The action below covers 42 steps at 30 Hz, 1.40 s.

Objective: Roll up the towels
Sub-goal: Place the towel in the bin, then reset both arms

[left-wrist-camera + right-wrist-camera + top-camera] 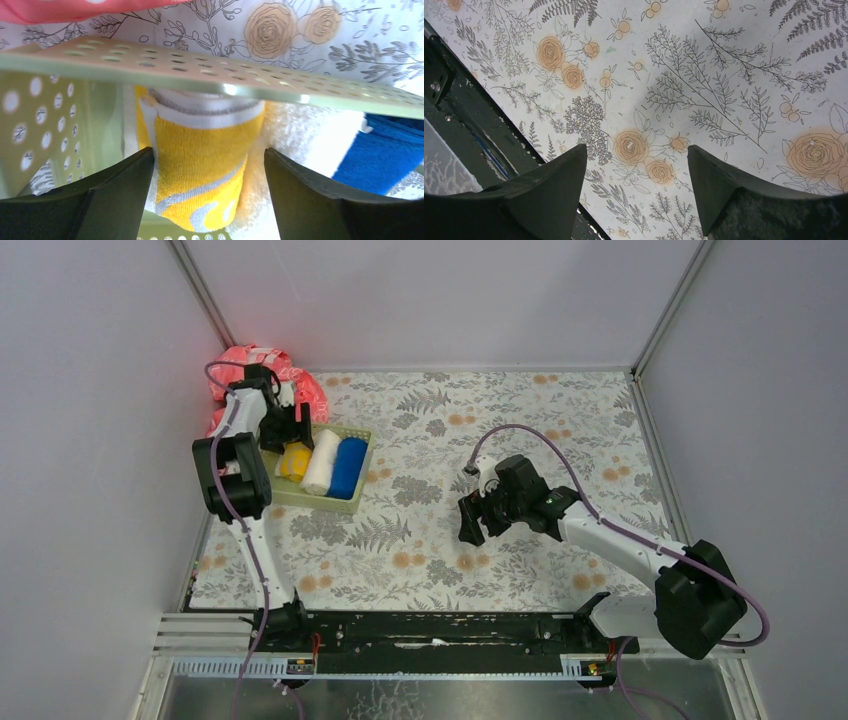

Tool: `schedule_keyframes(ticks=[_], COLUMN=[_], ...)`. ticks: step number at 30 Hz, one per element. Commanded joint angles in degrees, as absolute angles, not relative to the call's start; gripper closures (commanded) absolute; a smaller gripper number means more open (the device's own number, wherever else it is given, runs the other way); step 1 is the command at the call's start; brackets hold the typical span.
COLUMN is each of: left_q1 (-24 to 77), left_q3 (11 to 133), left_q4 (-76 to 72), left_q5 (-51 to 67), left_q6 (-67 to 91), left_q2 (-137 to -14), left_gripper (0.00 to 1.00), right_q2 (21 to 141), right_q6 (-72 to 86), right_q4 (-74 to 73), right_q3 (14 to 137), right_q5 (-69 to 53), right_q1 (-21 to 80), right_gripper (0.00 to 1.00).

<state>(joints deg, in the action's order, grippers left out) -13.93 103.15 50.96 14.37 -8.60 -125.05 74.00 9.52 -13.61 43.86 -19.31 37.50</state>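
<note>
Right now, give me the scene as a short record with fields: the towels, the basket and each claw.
towels: yellow towel, white towel, blue towel, all rolled, lying side by side
container: green perforated basket, holds all three rolls
left claw: open, fingers either side of the yellow towel, inside the basket
right claw: open, empty, above the floral tablecloth
other: pink-red cloth beyond the basket, far left corner
</note>
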Motion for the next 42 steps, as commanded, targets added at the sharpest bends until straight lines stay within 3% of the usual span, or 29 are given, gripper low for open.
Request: schedule_keyframes(ticks=[1,14,22,30,42], left_q1=[-14.12,-9.4,-1.96,-1.71,-1.76], left_q3=[101.24,85.63,66.13,57.85,54.58], left_q4=[48.4,39.91,31.16,32.32,32.62], left_q5=[13.95,6.89,4.6,4.87,-2.72], left_q6=[-7.05,7.13,16.32,19.83,26.2], left_q2=[-119.67,-98.04,-68.48,-43.8,-33.11], left_gripper=[0.19,0.13,0.0,0.0,0.0], right_q2=[70.88,61.79,49.18,34.07,13.89], right_q6=[8.39,8.99,10.68,10.41,2.12], right_q4=[-14.3,-17.71,-20.52,-22.97,-18.11], right_q3=[46.55,48.16,47.36,45.75,40.13], right_q5=[-16.33,1.46,21.09,37.51,46.5], right_q1=[37.7,37.62,37.62,37.66,37.69], right_gripper=[0.2,0.15,0.01,0.01,0.01])
